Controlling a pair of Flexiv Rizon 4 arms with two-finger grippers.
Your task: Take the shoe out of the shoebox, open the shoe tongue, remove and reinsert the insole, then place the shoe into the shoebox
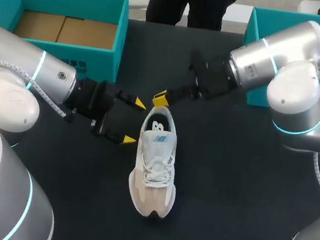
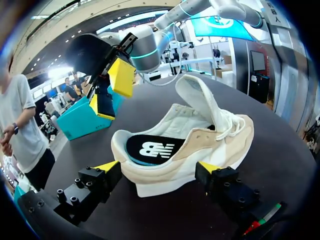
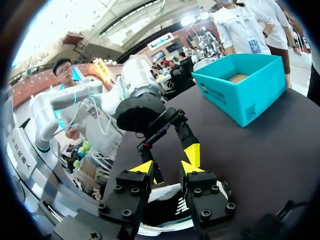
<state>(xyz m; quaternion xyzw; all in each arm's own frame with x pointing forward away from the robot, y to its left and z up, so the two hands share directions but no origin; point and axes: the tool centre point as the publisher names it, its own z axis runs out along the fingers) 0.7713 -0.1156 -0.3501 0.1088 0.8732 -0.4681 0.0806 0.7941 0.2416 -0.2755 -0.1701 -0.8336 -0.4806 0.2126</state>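
Shoe (image 1: 154, 162): 1, on the table (image 1: 227, 197) near the empty teal shoebox (image 1: 106, 56), tongue (image 2: 197, 97) raised, black insole (image 2: 155, 149) exposed. Left gripper (image 1: 136, 122): jaws spread wide beside the shoe, apparently to steady it. Right gripper (image 3: 168, 162): jaws slightly parted, empty, poised over the opening, likely for the insole.

Head camera overhead; wrist cameras close on shoe (image 1: 154, 162)

Shoe (image 2: 200, 142): white mesh cloth, beige suede-like panels, woven laces (image 1: 157, 169); insole (image 2: 152, 149) smooth black. Tabletop (image 1: 246, 188): matt black. Far-left shoebox (image 1: 97, 56): teal card, brown inside. Left arm (image 1: 34, 69): satin silver metal. Its fingers (image 2: 92, 185): matt black, yellow tips.
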